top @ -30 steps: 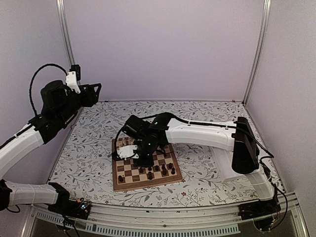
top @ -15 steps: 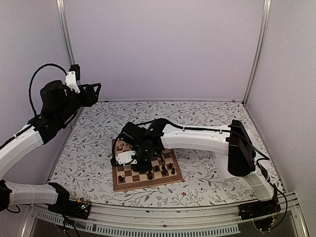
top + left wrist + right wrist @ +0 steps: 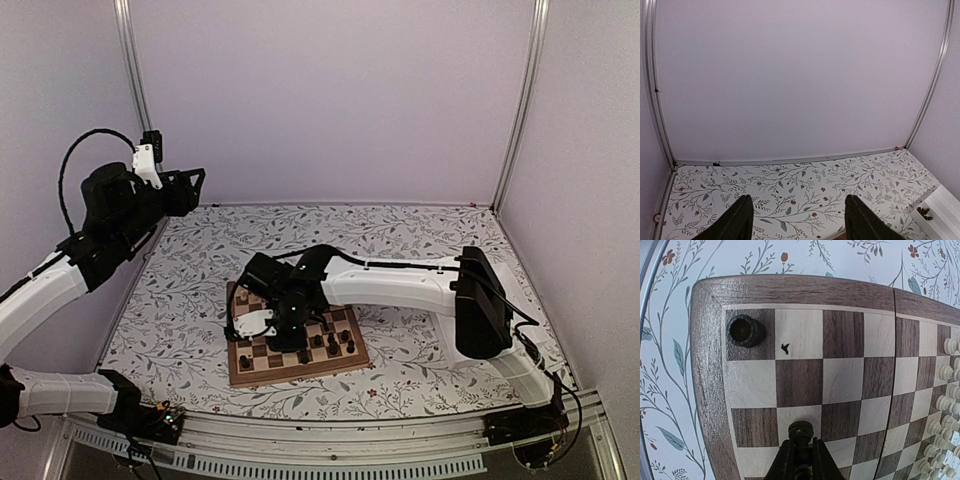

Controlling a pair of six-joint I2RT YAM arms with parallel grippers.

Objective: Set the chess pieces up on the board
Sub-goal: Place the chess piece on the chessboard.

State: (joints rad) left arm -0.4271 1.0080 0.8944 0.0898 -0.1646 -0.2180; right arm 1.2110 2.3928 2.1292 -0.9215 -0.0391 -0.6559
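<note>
**Right hand pinches a dark piece on the board**

A dark piece (image 3: pixel 801 431) stands a few squares in from the board's (image 3: pixel 790 290) corner, clamped between the closed fingers of the right hand (image 3: pixel 801 445). A second dark piece (image 3: pixel 745 331) sits alone on the corner square. Pale pieces (image 3: pixel 945 402) crowd the far side. The board lies on the flowered table (image 3: pixel 420 240). The left hand (image 3: pixel 798 200) hangs high, well apart, fingers spread wide and empty. A white tray (image 3: pixel 940 202) sits at the table's right.
</note>
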